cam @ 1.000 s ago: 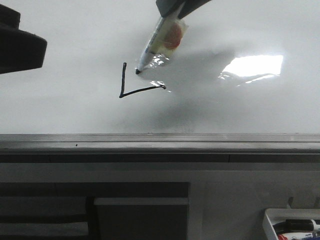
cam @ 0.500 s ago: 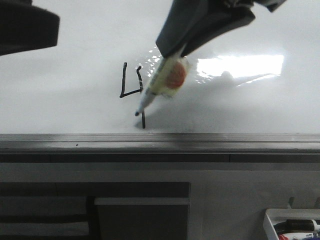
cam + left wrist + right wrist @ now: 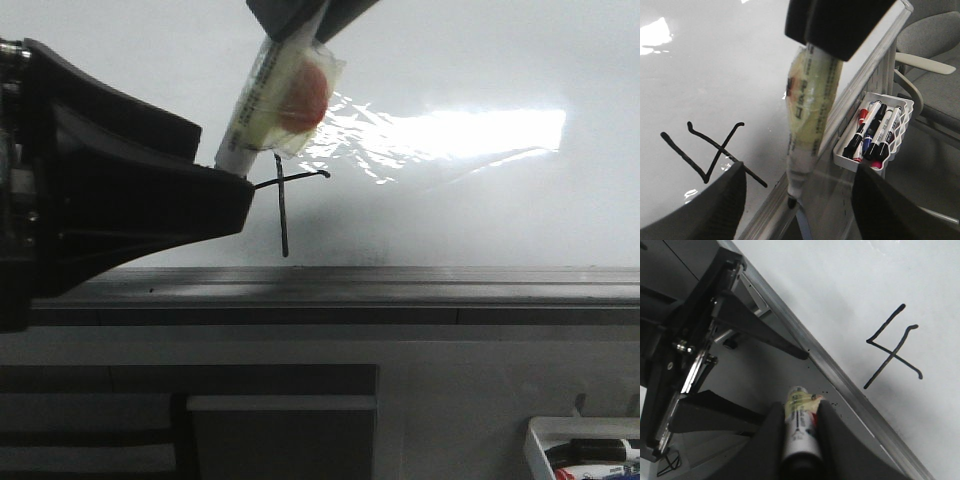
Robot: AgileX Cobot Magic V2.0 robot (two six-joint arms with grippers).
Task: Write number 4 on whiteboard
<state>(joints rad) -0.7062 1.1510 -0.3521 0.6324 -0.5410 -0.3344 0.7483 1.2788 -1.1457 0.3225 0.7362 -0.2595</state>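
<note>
Along the lower edge: the whiteboard (image 3: 480,220) ends in a grey metal rail (image 3: 400,285), and the long stroke of the number 4 (image 3: 283,205) stops just above it
Open room: bare glossy board lies to the right of the figure, around the glare patch (image 3: 480,132); the left side is crowded by the dark left gripper (image 3: 130,200)
Right gripper: the right gripper (image 3: 800,440) is closed on the marker (image 3: 265,100), whose tip hangs off the board surface, up and to the left of the crossing strokes
Left gripper: its two dark fingers (image 3: 705,210) are spread apart with the marker's tip end between them
Change: half a second ago the tip sat low near the rail; it has lifted, and the left gripper now fills much more of the front view, covering the figure's left stroke
Figure: thin black open-topped strokes, complete in both wrist views
Marker: white barrel under crinkled clear wrap with an orange-red spot
Tray: small white wavy-walled tray (image 3: 900,145) of markers beside the rail
</note>
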